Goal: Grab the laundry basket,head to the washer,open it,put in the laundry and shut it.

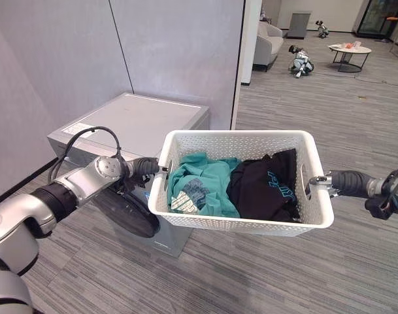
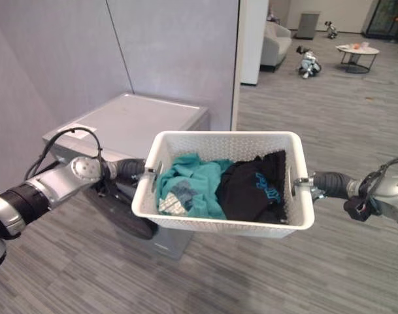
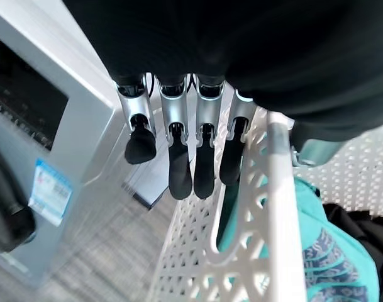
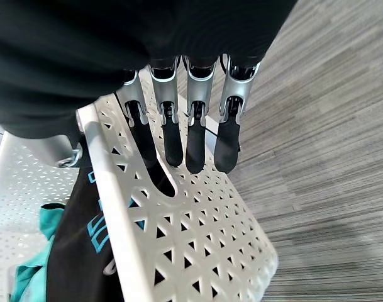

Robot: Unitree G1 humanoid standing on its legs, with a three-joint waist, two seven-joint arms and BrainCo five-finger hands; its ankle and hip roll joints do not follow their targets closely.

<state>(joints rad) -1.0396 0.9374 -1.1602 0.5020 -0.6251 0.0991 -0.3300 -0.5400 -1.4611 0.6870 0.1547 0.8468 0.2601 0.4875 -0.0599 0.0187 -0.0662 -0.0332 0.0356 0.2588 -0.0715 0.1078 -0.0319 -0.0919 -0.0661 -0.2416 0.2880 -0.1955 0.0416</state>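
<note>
**A:** What's the biggest thing in front of the robot?

**B:** The grey washer, standing against the grey wall, low on the robot's left. Its dark round door faces the striped grey floor, and the left arm crosses in front of it.

**A:** And the basket?

**B:** The white laundry basket is off the floor, carried between the two hands, level, just to the right of the washer and overlapping its front corner in the eye views.

**A:** What's in it?

**B:** A teal garment fills the left half and a black garment with teal print the right half. They lie touching in the middle.

**A:** How does the left hand hold it?

**B:** At the basket's left end. In its wrist view the fingers hang down the outside of the lattice wall, one of them at the handle slot, with the thumb over the rim on the inside. So it is clamped on the rim.

**A:** The right hand?

**B:** The same at the right end: fingers down the outer wall, one reaching into the handle slot, thumb inside against the rim beside the black garment.

**A:** Anything farther off?

**B:** Beyond the wall's corner, a pale armchair, a small round table, and a small robot sitting on the floor.
</note>
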